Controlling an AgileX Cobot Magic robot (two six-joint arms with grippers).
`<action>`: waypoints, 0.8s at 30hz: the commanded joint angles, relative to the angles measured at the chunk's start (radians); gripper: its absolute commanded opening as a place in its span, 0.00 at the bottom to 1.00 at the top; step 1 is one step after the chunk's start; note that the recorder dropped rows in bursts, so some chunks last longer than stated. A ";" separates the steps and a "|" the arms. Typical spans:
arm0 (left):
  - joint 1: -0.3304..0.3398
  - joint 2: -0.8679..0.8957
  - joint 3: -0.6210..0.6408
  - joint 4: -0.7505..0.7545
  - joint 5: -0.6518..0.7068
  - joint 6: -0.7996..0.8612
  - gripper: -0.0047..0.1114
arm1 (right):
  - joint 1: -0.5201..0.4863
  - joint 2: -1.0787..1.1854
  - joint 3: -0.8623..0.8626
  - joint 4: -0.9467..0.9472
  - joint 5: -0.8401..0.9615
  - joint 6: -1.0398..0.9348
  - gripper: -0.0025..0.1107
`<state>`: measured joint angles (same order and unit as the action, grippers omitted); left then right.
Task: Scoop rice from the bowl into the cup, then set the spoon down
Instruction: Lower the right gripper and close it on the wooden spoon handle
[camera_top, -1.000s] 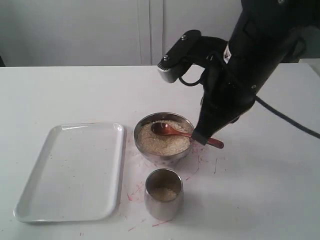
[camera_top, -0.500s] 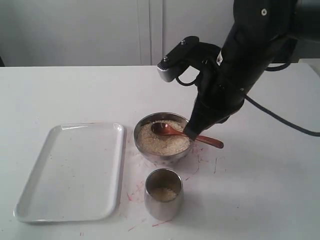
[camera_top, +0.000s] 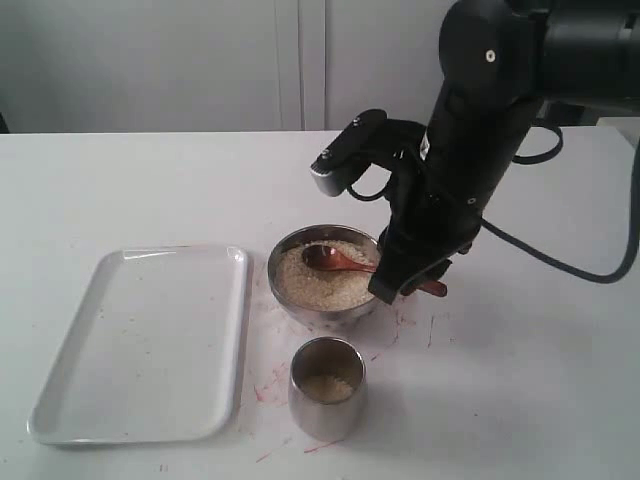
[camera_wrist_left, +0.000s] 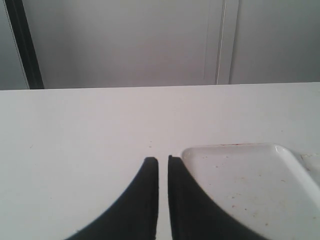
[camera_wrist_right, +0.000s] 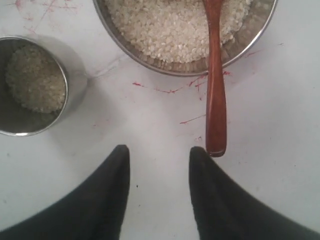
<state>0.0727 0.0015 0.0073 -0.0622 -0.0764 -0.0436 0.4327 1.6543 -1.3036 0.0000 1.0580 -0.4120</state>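
Right hand (camera_wrist_right: 157, 152): fingers apart, empty, well above the table (camera_top: 520, 380) just beside the bowl (camera_top: 322, 312). Spoon (camera_wrist_right: 215, 90): head lies in the rice (camera_top: 320, 285), handle propped across the rim. Its free end sits just outside one finger (camera_wrist_right: 200, 170), not in the gap. Cup (camera_top: 327, 400) stands near the bowl, some rice in it. Left hand (camera_wrist_left: 162, 160): fingers nearly together, holding nothing, by the tray (camera_wrist_left: 250, 180) corner.

Risks, as judged:
- Closing here grips air; the hand needs a sideways shift first.
- A finger nudging the handle end could lever the head up and flick grains out, or roll the spoon off the rim.
- Pressing down on the handle may tip the bowl.
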 joint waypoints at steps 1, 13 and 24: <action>-0.006 -0.001 -0.007 -0.005 -0.003 -0.005 0.16 | -0.004 0.001 0.001 0.000 -0.073 -0.029 0.39; -0.006 -0.001 -0.007 -0.005 -0.003 -0.005 0.16 | -0.004 0.084 0.001 -0.045 -0.124 -0.082 0.39; -0.006 -0.001 -0.007 -0.005 -0.003 -0.005 0.16 | -0.005 0.174 0.001 -0.117 -0.154 -0.082 0.39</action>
<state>0.0727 0.0015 0.0073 -0.0622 -0.0764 -0.0436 0.4327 1.8235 -1.3036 -0.0915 0.9221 -0.4975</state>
